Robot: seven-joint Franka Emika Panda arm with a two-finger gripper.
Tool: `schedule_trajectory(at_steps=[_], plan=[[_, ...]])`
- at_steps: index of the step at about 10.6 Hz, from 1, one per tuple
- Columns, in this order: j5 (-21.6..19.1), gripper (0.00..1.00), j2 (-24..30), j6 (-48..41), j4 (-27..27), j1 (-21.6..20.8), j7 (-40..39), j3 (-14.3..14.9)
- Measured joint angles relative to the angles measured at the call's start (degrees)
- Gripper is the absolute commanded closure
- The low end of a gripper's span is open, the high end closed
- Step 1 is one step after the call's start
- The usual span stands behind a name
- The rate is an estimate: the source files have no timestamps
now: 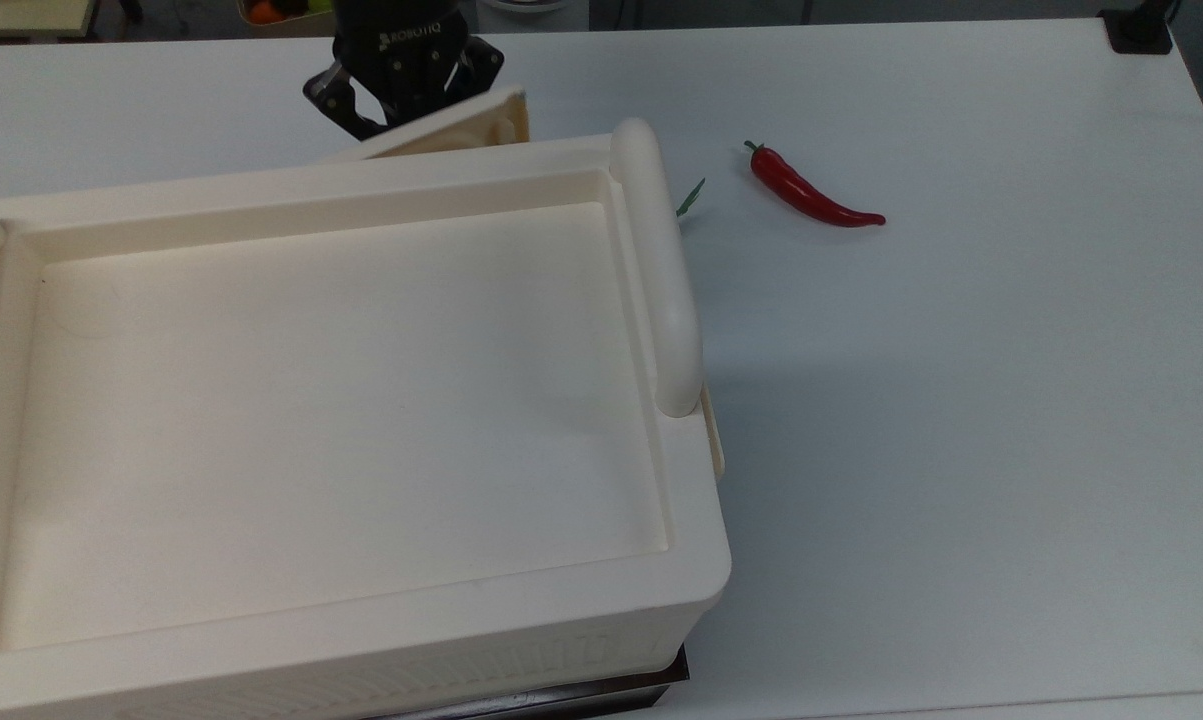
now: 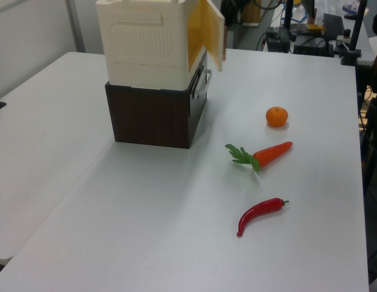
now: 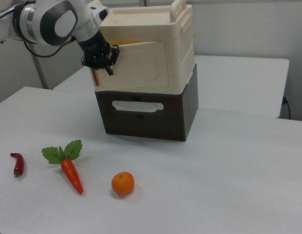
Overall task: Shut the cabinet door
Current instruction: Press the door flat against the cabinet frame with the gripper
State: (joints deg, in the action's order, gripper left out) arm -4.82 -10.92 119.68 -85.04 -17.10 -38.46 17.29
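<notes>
Door (image 3: pixel 136 61) nearly shut, ajar at a narrow angle on the cabinet (image 3: pixel 151 44) front; cabinet sits on a dark brown box (image 3: pixel 151 114); gripper (image 3: pixel 103 59) against the door's outer face near its free edge, on the right view's left; finger state: shut, holding nothing; chili (image 2: pixel 260 214), carrot (image 2: pixel 264 155) and orange (image 2: pixel 276 116) lie apart on the table (image 2: pixel 146 231).

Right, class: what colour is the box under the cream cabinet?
Dark brown box, seen best in the right view.
</notes>
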Motion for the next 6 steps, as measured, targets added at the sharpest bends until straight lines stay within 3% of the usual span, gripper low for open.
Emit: schedule_trajectory(at_steps=[6], plan=[[-0.2,0.99,-4.8,11.6,0.0,-2.5,12.7,-0.1]])
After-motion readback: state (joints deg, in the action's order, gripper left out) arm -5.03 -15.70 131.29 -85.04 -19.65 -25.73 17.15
